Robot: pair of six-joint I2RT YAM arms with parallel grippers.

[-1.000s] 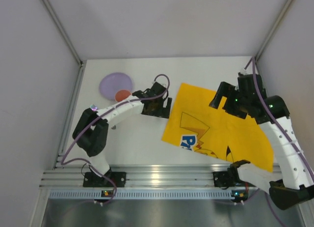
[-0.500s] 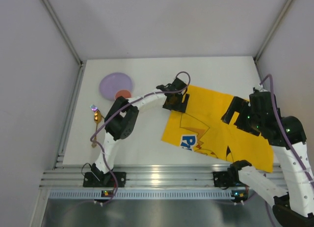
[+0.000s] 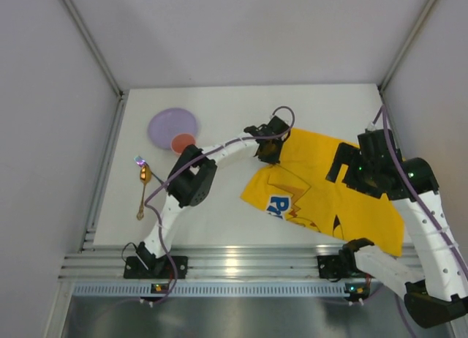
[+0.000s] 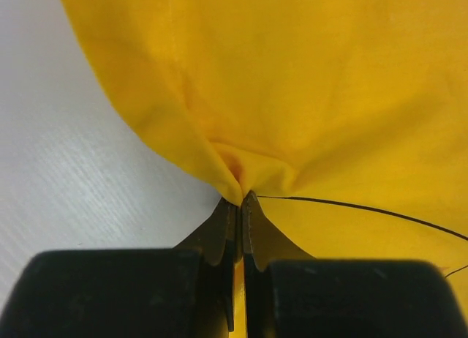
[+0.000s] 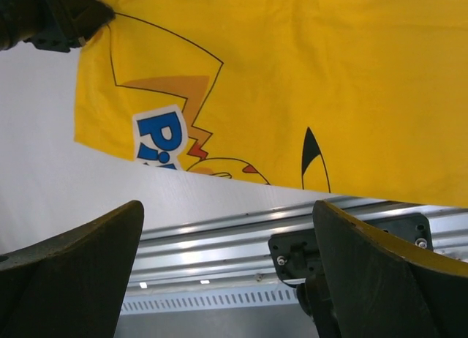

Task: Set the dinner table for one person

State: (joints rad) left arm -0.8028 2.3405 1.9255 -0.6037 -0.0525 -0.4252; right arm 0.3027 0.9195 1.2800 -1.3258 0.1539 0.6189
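Your left gripper (image 4: pixel 238 199) is clamped tight on the left edge of the yellow cartoon-printed cloth mat (image 3: pixel 329 192), which bunches there. Draw that edge low and slowly so the cloth flattens; in my judgement a hard tug would drag the whole mat. It lies on the right half of the large plain white matte dinner table (image 3: pixel 219 206), toward the near edge. Your left arm stretches long across the middle. The right gripper (image 5: pixel 227 228) hangs over the mat's right side, jaws wide apart and empty.
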